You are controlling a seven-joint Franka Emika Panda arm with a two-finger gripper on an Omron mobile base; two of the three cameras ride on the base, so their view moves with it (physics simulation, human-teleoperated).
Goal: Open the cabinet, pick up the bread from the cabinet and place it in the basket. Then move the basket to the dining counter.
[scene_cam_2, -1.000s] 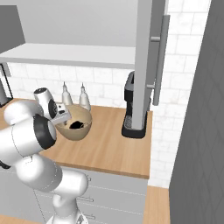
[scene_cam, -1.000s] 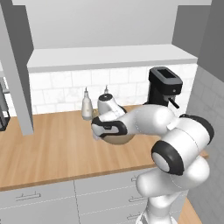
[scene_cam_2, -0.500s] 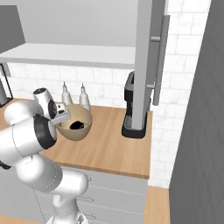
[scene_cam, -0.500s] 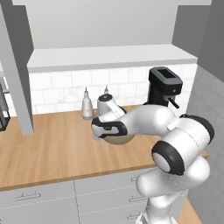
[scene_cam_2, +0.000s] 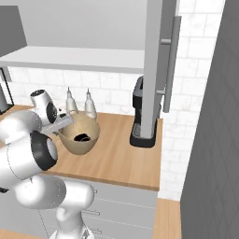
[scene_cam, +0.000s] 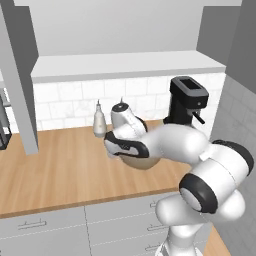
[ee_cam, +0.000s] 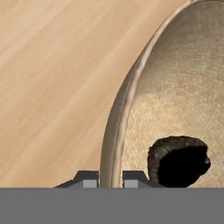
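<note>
The basket (scene_cam_2: 77,146) is a round tan bowl on the wood counter, with the small dark bread (scene_cam_2: 83,137) lying inside it. In the hand view the basket rim (ee_cam: 127,99) runs down between my two fingertips, and the bread (ee_cam: 179,160) lies just inside it. My gripper (ee_cam: 110,179) is shut on that rim at the basket's left side (scene_cam_2: 65,125). In the left base view my hand and forearm cover most of the basket (scene_cam: 139,163). The cabinet (scene_cam: 125,65) above stands open, its door (scene_cam_2: 156,70) swung out. The dining counter is out of view.
A black coffee machine (scene_cam: 186,102) stands at the back right of the counter (scene_cam: 60,165), close to the basket. Two white bottles (scene_cam_2: 70,102) stand against the tiled wall behind it. Grey drawers (scene_cam: 45,225) run below. The open cabinet door (scene_cam: 20,75) hangs at left.
My fingers have closed onto the basket rim. The arm, the basket and the bread have shifted slightly.
</note>
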